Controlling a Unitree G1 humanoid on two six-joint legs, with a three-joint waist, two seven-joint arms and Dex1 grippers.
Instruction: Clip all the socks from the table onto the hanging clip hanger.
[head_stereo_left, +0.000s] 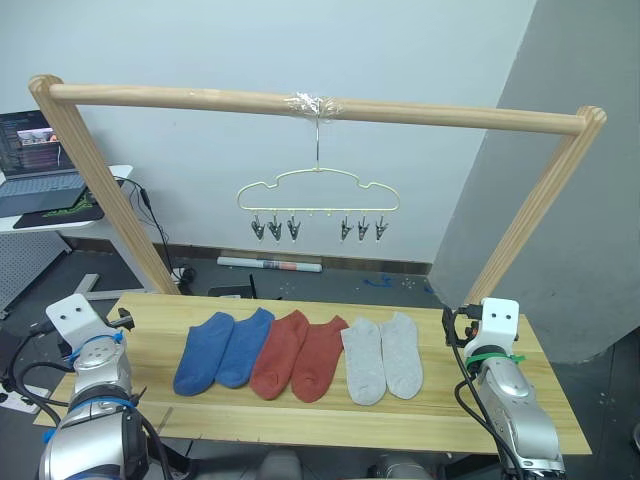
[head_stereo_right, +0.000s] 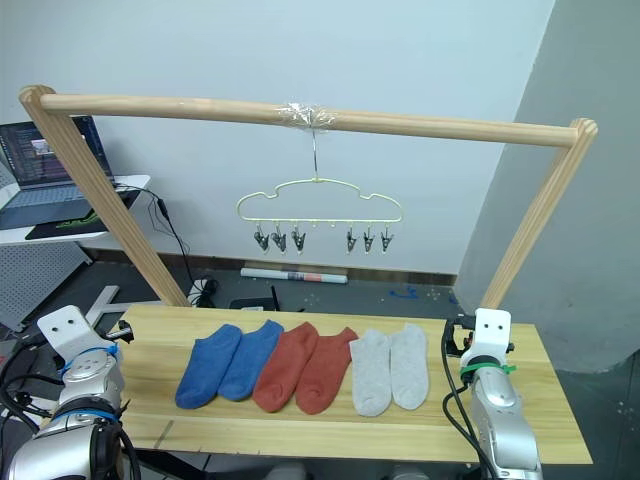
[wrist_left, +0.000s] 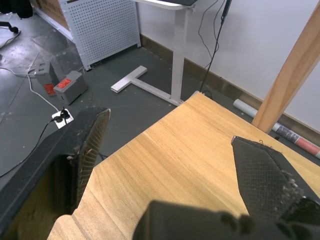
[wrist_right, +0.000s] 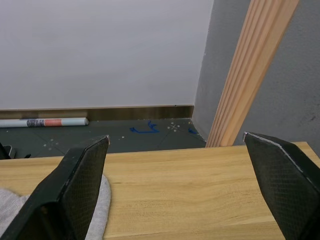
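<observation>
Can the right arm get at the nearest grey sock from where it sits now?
Probably yes. The right gripper is open over the table, the grey sock lies flat just beside it, its edge by one finger, with nothing between them.

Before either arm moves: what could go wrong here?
1. The six socks lie side by side with edges touching, so a pinch may lift two at once.
2. The clip hanger hangs from one hook and will probably swing when a clip is pushed.
3. Both grippers, left and right, are open and far below the clips.
</observation>
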